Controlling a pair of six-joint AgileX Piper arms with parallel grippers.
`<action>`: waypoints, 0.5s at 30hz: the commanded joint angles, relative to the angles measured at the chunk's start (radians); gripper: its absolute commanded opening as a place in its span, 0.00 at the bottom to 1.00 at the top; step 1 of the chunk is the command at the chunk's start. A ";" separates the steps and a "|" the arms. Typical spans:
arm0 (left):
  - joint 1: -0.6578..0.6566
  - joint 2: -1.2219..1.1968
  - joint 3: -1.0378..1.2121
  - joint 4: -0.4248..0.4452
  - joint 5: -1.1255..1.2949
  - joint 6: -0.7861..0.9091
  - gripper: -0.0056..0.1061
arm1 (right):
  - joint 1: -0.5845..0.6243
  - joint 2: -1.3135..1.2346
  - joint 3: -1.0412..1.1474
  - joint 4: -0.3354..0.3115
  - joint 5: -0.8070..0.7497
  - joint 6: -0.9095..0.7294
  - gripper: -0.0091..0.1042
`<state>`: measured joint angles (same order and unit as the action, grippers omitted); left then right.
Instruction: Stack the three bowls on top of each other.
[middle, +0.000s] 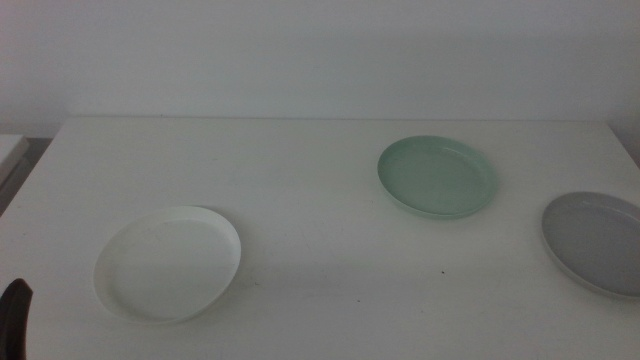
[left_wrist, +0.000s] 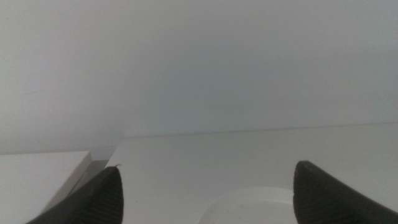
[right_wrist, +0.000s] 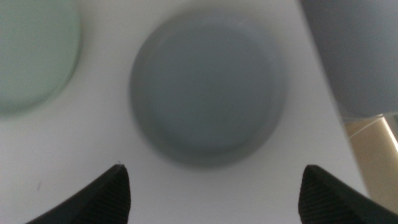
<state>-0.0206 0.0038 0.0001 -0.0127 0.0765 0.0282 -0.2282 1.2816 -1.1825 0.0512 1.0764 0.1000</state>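
We take the white bowl (middle: 169, 264) as landmark, nearest us. Left gripper (left_wrist: 208, 193) waits just short of it, jaws spread, empty. Grey bowl (right_wrist: 208, 96) sits well right of it; right gripper (right_wrist: 214, 190) hovers above, spread. Mint bowl (middle: 437, 176) lies farthest back-right. Best pinch grey's low rim squarely.

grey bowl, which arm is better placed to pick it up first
Right. The grey bowl lies directly below the right gripper, whose fingers are open. The left gripper sits beside the white bowl.
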 joint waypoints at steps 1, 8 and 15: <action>0.001 -0.004 0.000 -0.001 -0.015 0.001 0.89 | -0.071 0.093 -0.074 0.028 0.003 -0.041 0.86; 0.001 -0.004 0.000 -0.001 -0.015 -0.003 0.89 | -0.173 0.329 -0.137 0.046 -0.043 -0.127 0.86; 0.001 -0.004 0.000 -0.001 -0.015 -0.003 0.89 | -0.182 0.508 -0.137 -0.026 -0.152 -0.152 0.86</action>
<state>-0.0206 0.0038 0.0001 -0.0127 0.0765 0.0282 -0.4011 1.7676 -1.3094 0.0468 0.9546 -0.0395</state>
